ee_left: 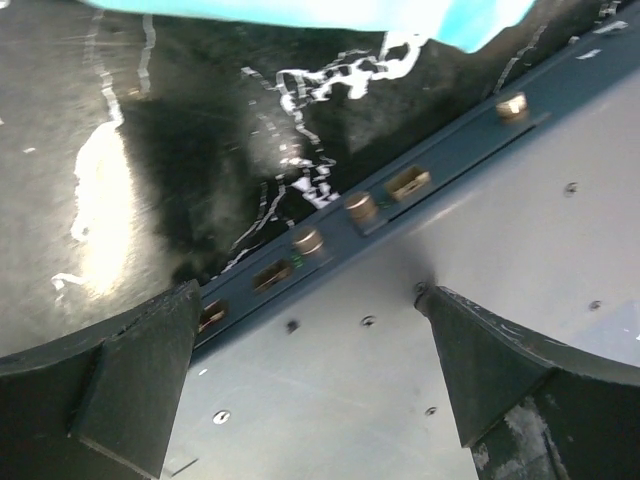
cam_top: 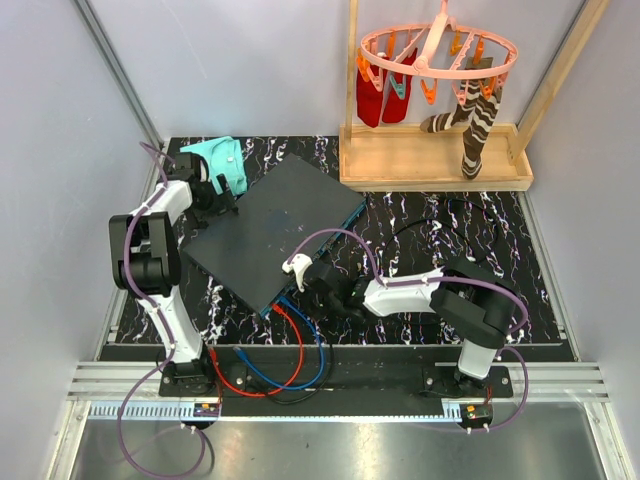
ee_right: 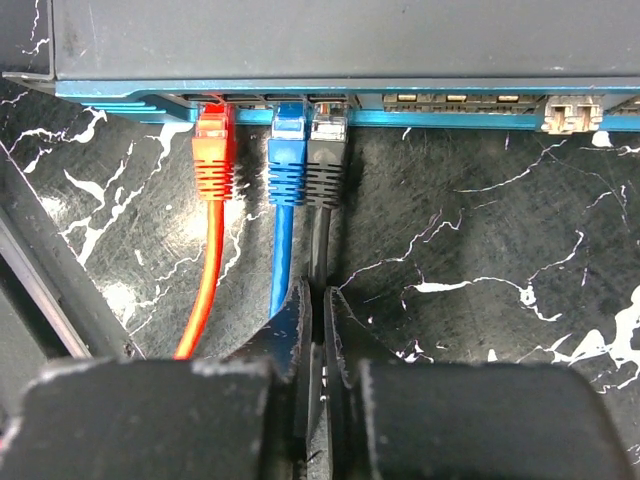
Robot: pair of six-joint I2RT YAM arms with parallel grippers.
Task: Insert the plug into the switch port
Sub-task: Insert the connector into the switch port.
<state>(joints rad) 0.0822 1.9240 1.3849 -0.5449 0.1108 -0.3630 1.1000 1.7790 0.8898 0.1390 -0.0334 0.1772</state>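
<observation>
The switch (cam_top: 275, 225) is a flat dark grey box lying at an angle on the marbled table, its teal port edge (ee_right: 450, 118) facing my right arm. A black plug (ee_right: 327, 160) sits in a port, beside a blue plug (ee_right: 287, 160) and an orange plug (ee_right: 213, 150). Just behind the black plug, my right gripper (ee_right: 318, 300) is shut on its thin black cable. My left gripper (ee_left: 310, 380) is open above the switch's top (ee_left: 480, 280) near the far edge, with nothing between its fingers (ee_left: 140, 370).
A folded teal cloth (cam_top: 222, 158) lies behind the switch by the left gripper (cam_top: 222, 195). A wooden tray (cam_top: 435, 165) with a hanger of socks (cam_top: 440, 55) stands at the back right. Orange and blue cables (cam_top: 290, 350) loop toward the near edge.
</observation>
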